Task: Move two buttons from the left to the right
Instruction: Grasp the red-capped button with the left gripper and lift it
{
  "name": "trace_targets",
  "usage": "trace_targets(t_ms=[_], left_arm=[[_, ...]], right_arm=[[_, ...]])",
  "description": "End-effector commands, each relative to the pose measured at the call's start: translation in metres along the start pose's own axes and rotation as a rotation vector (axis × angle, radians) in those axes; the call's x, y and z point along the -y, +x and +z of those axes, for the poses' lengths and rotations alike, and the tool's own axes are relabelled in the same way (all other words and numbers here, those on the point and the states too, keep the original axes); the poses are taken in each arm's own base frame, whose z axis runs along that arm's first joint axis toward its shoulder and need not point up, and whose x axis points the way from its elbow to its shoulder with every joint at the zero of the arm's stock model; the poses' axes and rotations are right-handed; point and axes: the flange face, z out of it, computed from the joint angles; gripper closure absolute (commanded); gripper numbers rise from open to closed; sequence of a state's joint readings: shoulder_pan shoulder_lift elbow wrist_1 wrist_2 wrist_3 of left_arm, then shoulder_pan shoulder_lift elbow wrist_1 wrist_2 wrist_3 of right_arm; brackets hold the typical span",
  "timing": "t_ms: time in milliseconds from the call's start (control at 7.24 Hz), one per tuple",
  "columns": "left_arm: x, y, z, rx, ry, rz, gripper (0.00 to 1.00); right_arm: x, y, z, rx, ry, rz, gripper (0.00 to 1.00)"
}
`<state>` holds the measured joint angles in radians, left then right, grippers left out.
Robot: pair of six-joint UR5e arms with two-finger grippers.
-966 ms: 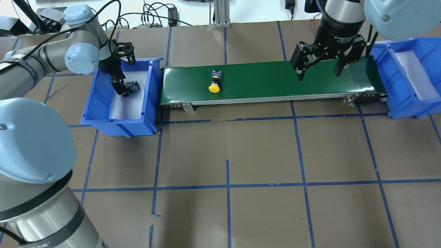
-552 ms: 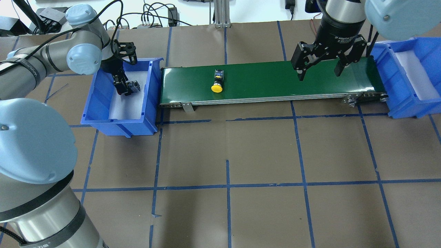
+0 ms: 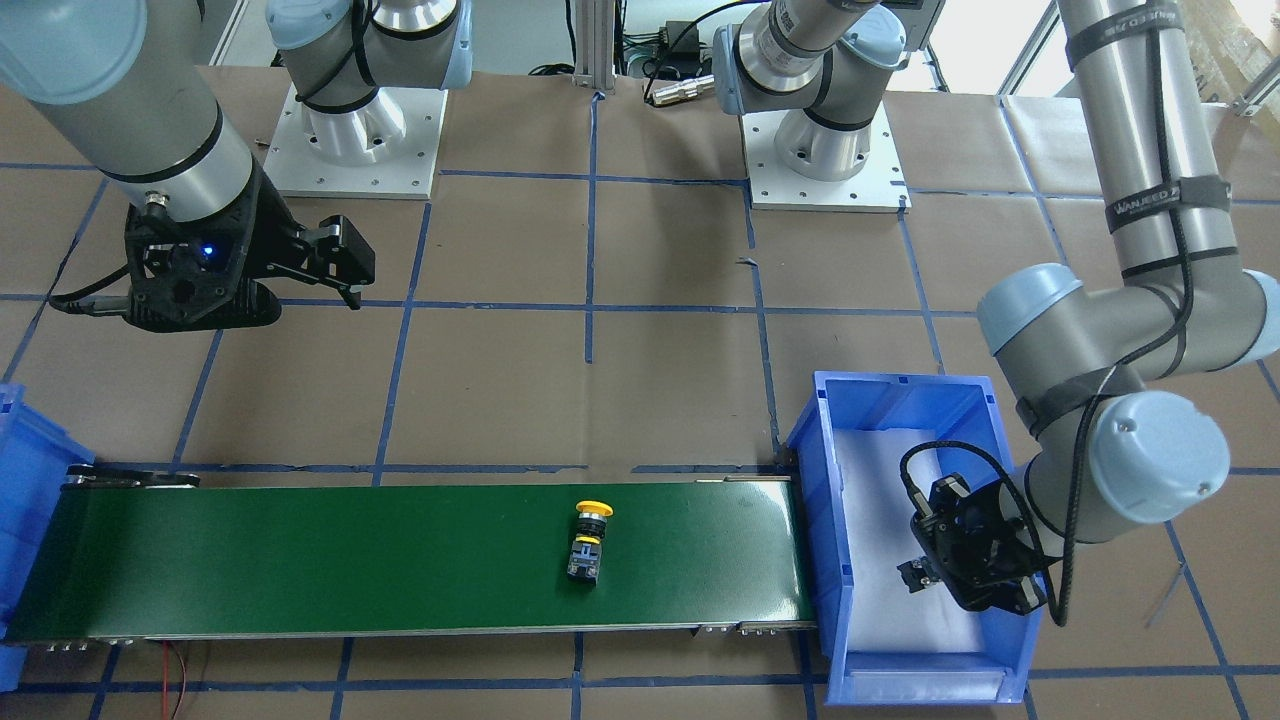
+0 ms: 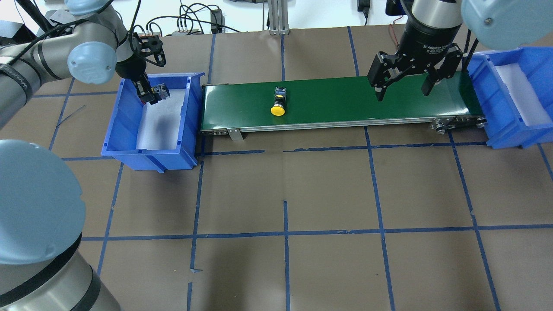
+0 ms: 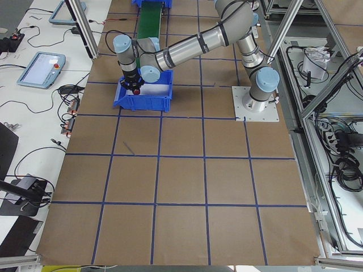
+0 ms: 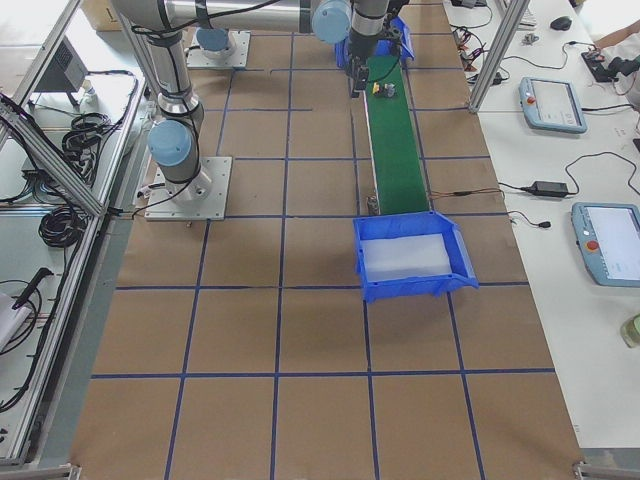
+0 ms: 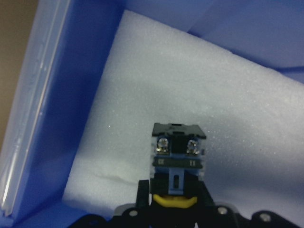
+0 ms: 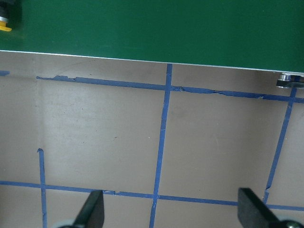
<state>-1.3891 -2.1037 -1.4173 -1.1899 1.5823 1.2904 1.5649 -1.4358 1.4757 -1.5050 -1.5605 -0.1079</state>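
The job is roughly at its midpoint, with neither button delivered yet. The yellow button lies on its side on the green belt, which runs along the far edge of the worktop. It sits on the left half of the belt, cap toward the robot, well apart from both arms.

The second button is clenched in the left pincer, held by its cap end so that the grey-black body with its two screws sticks out ahead of the fingers. A yellow ring shows between them, but the cap itself is hidden. The wrist view and the overhead view show it hanging above the white lining of the left bin, near the far left corner of the worktop and not touching the lining.

The right pincer is released, jaws spread wide and gripping nothing. It hovers over the bare worktop on the robot's side of the belt, well away from the right bin at the far right corner.

What remains, as I judge it:
- Set the held button on the left end of the belt.
- Let the belt carry both buttons to the right.
- Have the right arm pick each one up and drop it in the right bin.
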Motion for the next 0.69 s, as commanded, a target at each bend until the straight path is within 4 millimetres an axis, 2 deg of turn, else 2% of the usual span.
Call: trace_targets(t_ms=[0,276,552], left_arm=[[0.008,0.032,-0.063,0.069,0.031,-0.257,0.97],[0.038,0.059,-0.076,0.077,0.054,-0.516,0.97],[0.096,0.090,-0.053,0.047,0.053,-0.828,0.96]], right_arm=[[0.000,0.002,0.000,-0.001,0.000,0.001,0.00],[0.001,0.002,0.000,-0.001,0.003,-0.002,0.00],[0.001,0.002,0.000,0.000,0.003,-0.002,0.00]])
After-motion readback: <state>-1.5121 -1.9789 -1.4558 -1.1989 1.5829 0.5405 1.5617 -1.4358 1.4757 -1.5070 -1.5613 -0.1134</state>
